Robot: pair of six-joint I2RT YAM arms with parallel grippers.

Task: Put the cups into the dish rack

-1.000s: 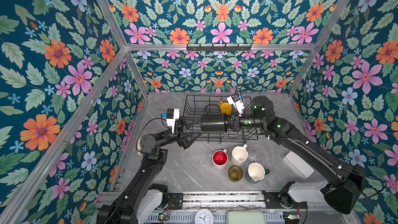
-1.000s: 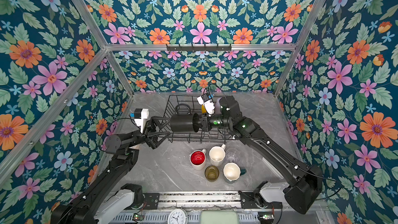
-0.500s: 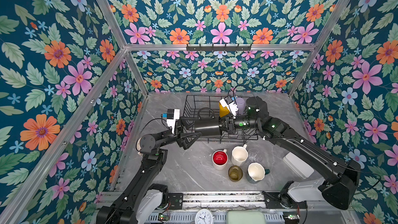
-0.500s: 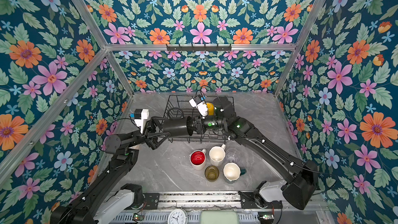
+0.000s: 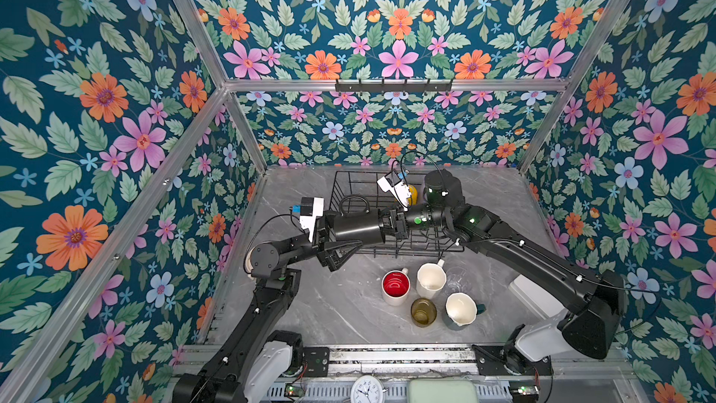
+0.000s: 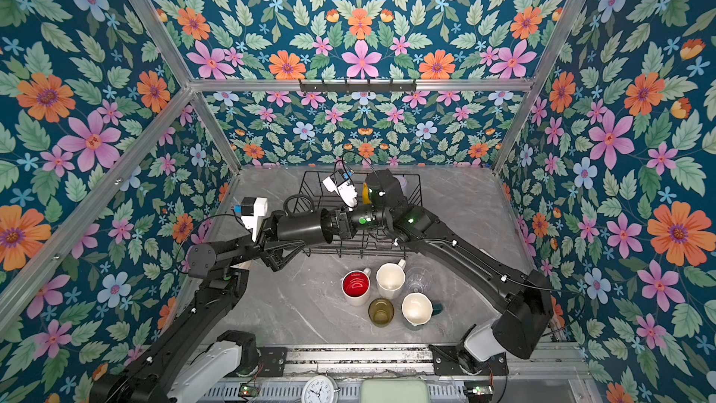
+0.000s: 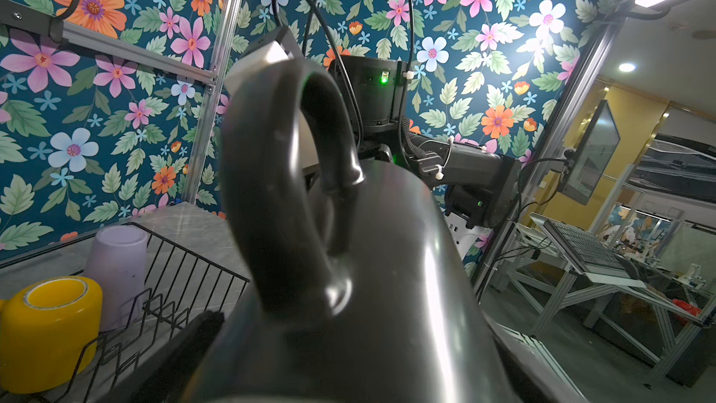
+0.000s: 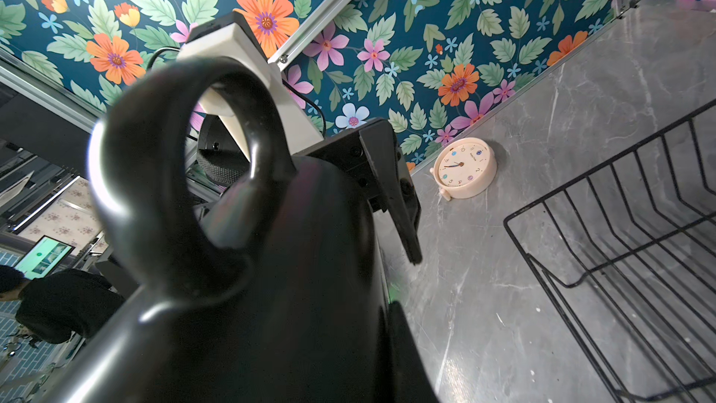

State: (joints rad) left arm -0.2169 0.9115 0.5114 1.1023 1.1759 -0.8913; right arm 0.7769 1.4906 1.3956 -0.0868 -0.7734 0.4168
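Grey marble table [image 5: 329, 304] carries the dish rack [image 5: 350, 191] and five upright cups [image 5: 430, 281] clustered nearby.

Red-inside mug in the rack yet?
No, the white mug with red inside stands upright on the table, outside the dish rack.

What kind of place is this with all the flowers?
Probably a robot test booth made to look like a kitchen: flowered wallpaper on a metal frame, a dish rack holding a yellow mug, workbenches beyond.
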